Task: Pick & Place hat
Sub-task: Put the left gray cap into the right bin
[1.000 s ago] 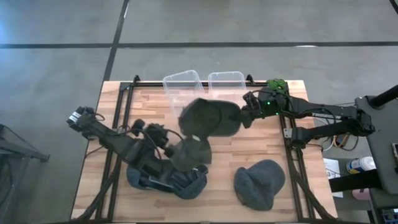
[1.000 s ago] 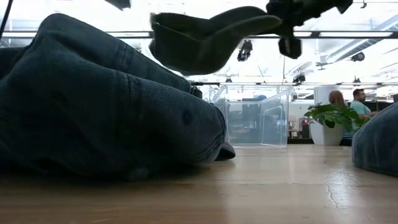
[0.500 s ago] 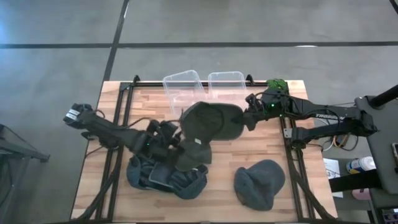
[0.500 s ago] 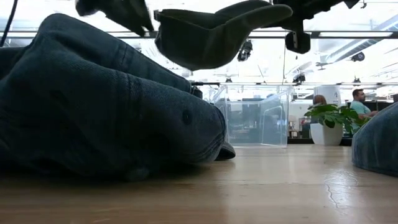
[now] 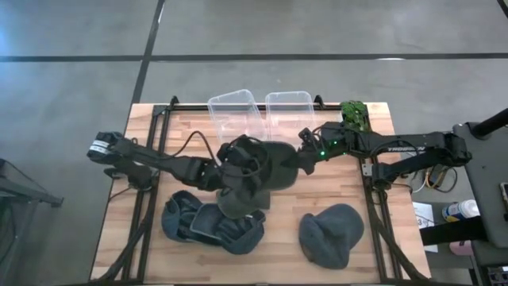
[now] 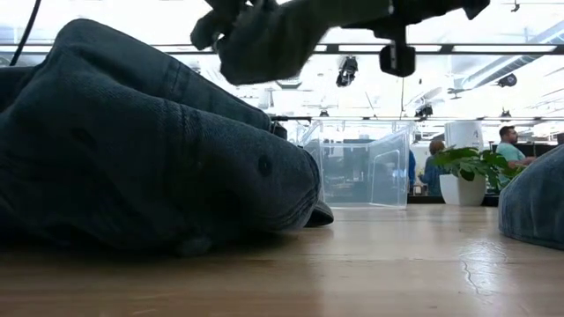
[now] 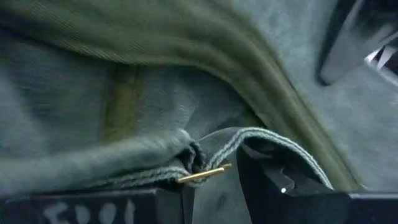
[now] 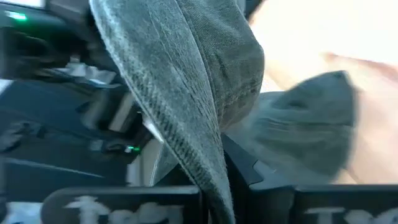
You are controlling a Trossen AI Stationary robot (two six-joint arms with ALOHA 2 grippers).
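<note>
High view: olive hat [image 5: 270,163] held above table centre, right gripper [image 5: 305,156] pinching its edge, left gripper [image 5: 238,155] at its other side. Low view only: hat [image 6: 273,31] airborne above denim hat [image 6: 150,150]. Left wrist view: left fingers [image 7: 292,180] stand part open around the hat's strap w/ brass buckle [image 7: 202,174].

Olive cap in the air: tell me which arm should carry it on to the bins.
Right, probably. The right gripper pinches the olive cap by its edge and reaches from the right side. The left gripper has only met the cap's far side.
</note>
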